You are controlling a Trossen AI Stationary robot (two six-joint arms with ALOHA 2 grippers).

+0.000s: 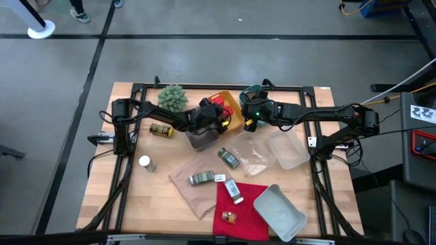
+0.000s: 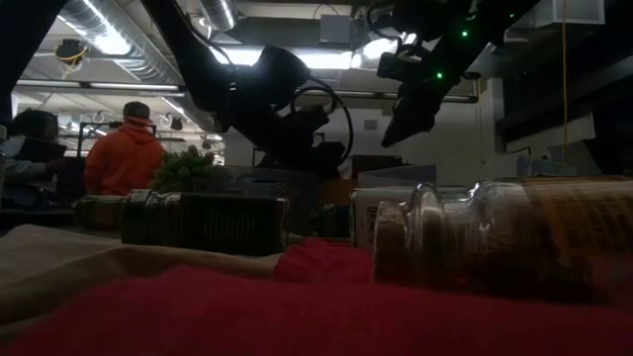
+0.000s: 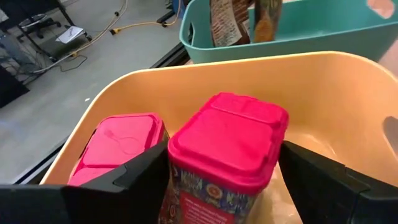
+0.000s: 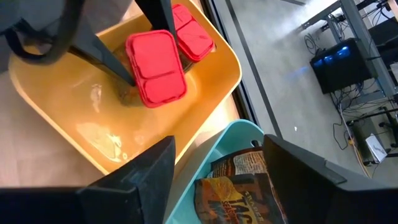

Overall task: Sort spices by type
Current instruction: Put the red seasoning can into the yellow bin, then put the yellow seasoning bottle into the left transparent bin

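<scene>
**Red tin stands in yellow tray between parted fingers**

Straddling a red-lidded tin (image 3: 227, 149), the left gripper (image 3: 227, 180) has its two dark fingers spread wide to either side, and there seems to be a sliver of gap at each side, though the tin's base is cut off from view. The tin stands upright in the smooth yellow plastic tray (image 4: 205, 93) at the far middle of the wooden table (image 1: 129, 197), just beside a second red-lidded tin (image 3: 118, 146) in the same tray. The right gripper (image 4: 214, 171) hangs with fingers apart and empty over the teal tub (image 3: 323, 28) to the right, where glossy printed packets (image 4: 239, 186) lie half hidden by its rim. Nearer, jars lie on a brown cloth (image 1: 194, 187) and a red cloth (image 1: 248, 211): a green-capped jar (image 1: 201, 178), a brown jar (image 1: 229, 218). The low view is too dark to read labels.
</scene>
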